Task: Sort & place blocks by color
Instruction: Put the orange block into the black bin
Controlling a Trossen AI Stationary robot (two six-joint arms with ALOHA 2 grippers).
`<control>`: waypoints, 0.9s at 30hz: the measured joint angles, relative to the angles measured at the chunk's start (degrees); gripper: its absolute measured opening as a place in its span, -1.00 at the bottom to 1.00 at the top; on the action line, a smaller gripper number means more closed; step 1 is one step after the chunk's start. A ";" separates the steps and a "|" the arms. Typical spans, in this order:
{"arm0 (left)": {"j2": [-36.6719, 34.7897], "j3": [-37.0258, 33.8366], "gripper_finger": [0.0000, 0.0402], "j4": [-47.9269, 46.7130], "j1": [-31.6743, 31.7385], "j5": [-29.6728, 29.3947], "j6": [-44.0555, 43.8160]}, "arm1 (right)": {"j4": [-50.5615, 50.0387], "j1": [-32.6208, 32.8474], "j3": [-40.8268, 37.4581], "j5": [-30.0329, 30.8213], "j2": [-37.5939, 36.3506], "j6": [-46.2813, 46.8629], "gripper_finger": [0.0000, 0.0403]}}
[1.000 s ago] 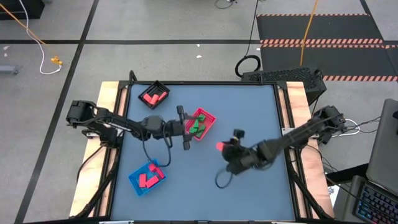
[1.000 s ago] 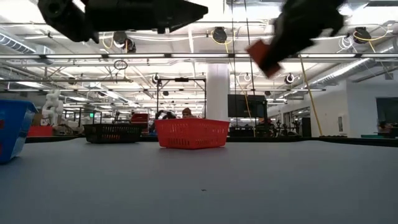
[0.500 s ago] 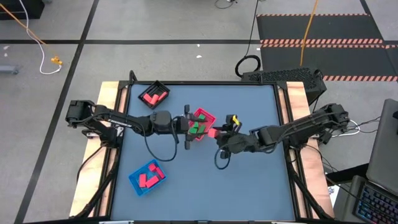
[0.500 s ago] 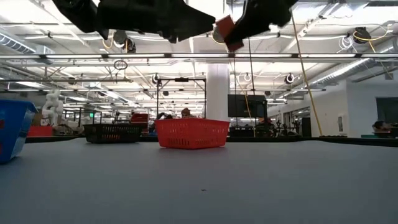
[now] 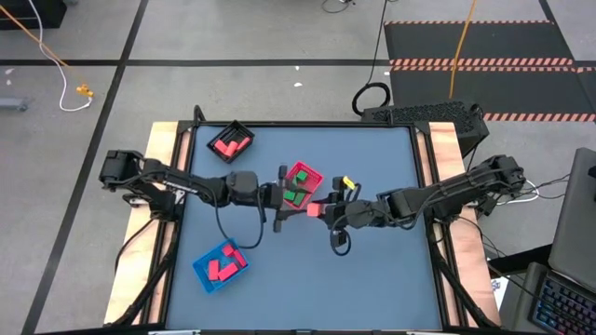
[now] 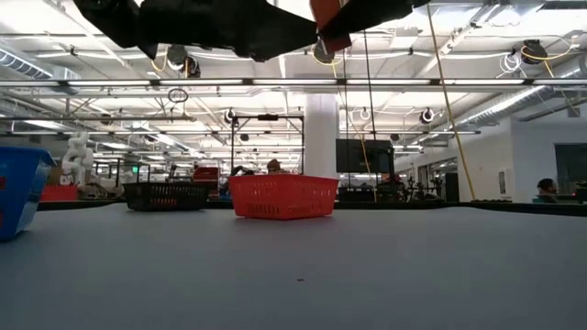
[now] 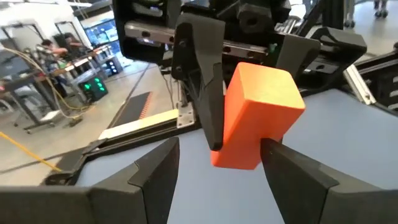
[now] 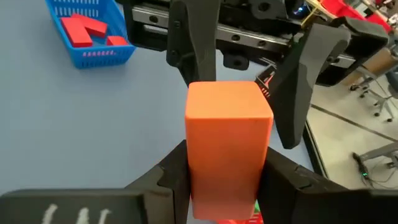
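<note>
A grey-blue table (image 5: 391,270) is seen from above, with both arms stretched toward its middle. The left gripper (image 5: 285,197) and the right gripper (image 5: 323,208) are brought tip to tip, and a red block (image 5: 314,209) is seen between them, at the right gripper's fingertips; which gripper bears it cannot be told from above. A pink-red tray (image 5: 318,177) holding green blocks (image 5: 294,192) is placed just beyond the two grippers. A black tray (image 5: 244,129) with red blocks is set behind the left arm's far side, and a blue tray (image 5: 200,272) with red blocks lies on its near side.
</note>
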 joint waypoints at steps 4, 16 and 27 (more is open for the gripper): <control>-0.02 -0.02 0.14 0.19 -1.27 -2.25 1.87 | -0.23 -0.54 0.00 -0.23 0.17 0.39 -0.39; -0.90 0.13 0.14 -0.79 -2.32 -1.00 1.60 | -2.57 -1.08 0.11 0.84 0.06 0.69 -0.39; -2.19 0.22 0.14 -1.40 -2.61 -1.13 0.74 | -2.46 -1.32 0.09 0.63 0.09 1.55 -0.39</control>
